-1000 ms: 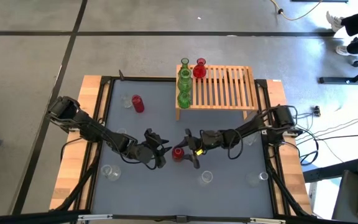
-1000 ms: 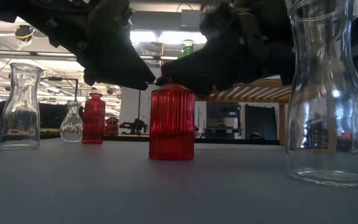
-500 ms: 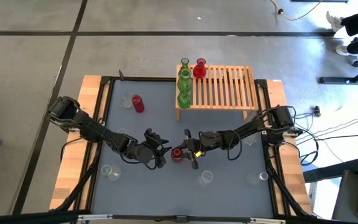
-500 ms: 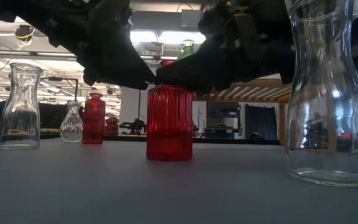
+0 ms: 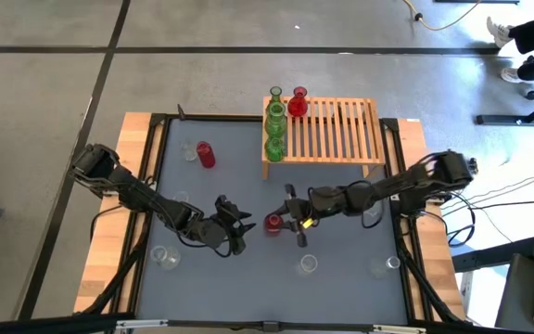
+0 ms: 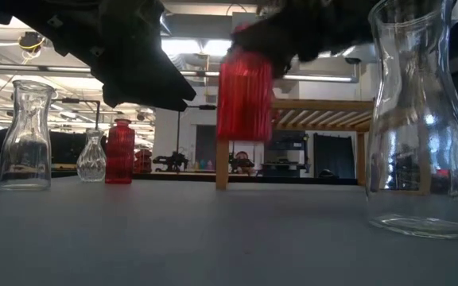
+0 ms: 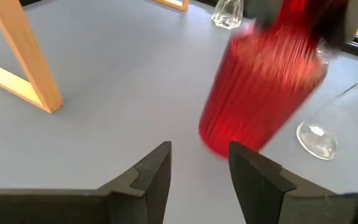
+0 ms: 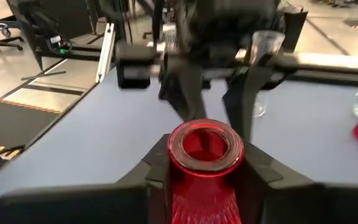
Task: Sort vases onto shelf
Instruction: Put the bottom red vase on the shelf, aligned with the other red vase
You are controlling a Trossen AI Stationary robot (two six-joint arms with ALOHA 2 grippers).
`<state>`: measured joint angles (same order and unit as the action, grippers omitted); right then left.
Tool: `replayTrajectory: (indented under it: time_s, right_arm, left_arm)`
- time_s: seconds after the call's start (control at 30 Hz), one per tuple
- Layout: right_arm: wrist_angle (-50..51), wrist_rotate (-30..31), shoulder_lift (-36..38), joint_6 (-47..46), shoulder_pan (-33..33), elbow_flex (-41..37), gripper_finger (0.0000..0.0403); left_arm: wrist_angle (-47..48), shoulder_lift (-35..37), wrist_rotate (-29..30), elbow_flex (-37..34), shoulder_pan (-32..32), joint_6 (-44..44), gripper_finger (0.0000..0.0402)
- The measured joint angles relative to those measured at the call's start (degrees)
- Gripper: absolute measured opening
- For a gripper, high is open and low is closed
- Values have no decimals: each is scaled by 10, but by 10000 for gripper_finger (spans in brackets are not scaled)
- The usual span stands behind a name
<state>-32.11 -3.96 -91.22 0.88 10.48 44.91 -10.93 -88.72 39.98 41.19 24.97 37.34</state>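
where the red ribbed vase (image 5: 273,223) hangs, clear of the worktop (image 5: 239,167) near its middle, we list it as held: the right gripper (image 5: 293,223) has its jaws clenched about the vase's neck, one finger on either side of the open rim, as the right wrist view shows (image 8: 205,147). we note its long axis tipped somewhat off upright, mouth toward the right arm's wrist. we list the shelf (image 5: 341,130) at the far side of the worktop, beyond the held vase and over toward the right arm's side; that bearing, vase to shelf, is in our judgement what the coming move turns on. we count three green vases (image 5: 274,128) and one red vase (image 5: 298,104) grouped at the shelf's left end, with bare slats to their right. we list the left gripper (image 5: 234,225) just beside the held vase on its left, jaws parted and grasping nothing, the vase lying just past its fingertips (image 7: 160,163). we judge the right arm the only one placed to carry.
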Motion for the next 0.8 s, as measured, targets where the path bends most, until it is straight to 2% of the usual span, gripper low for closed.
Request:
replayTrajectory:
  time_s: [0.1,0.27,0.4,0.6,0.8]
  right_arm:
    - [43,14,54,11,0,0,87]
    - [136,63,147,28,-5,0,101]
    - [193,81,220,39,-27,0,98]
    - [229,101,309,52,-102,0,93]
    - [219,105,327,56,-196,0,100]
  left_arm:
    - [-1,0,0,0,0,0,153]
    - [-3,0,0,0,0,0,153]
    - [-3,0,0,0,0,0,153]
    - [-3,0,0,0,0,0,153]
    - [-3,0,0,0,0,0,153]
